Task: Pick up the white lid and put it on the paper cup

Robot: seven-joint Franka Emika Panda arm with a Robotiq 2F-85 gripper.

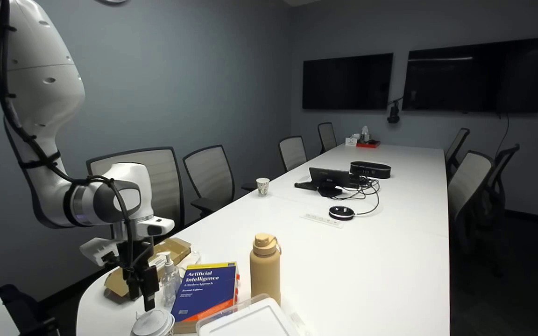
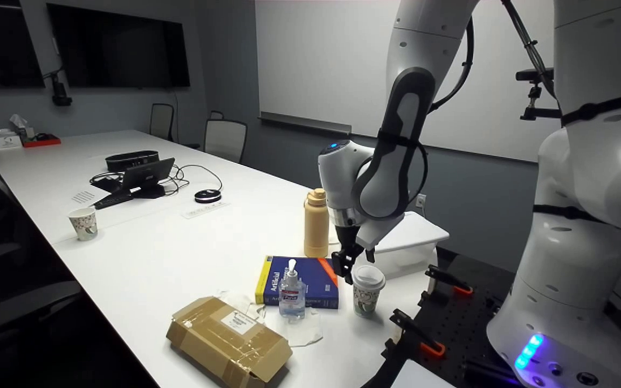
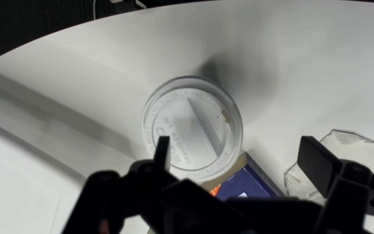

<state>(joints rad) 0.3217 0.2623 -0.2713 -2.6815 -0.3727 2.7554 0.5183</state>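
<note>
Covering paper cup: white lid; tool near, jaws parted

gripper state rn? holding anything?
Gripper: open, holding nothing; the white lid sits on the paper cup.

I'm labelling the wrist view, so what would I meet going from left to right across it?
Plastic box → lid → book → crumpled sheet.
</note>
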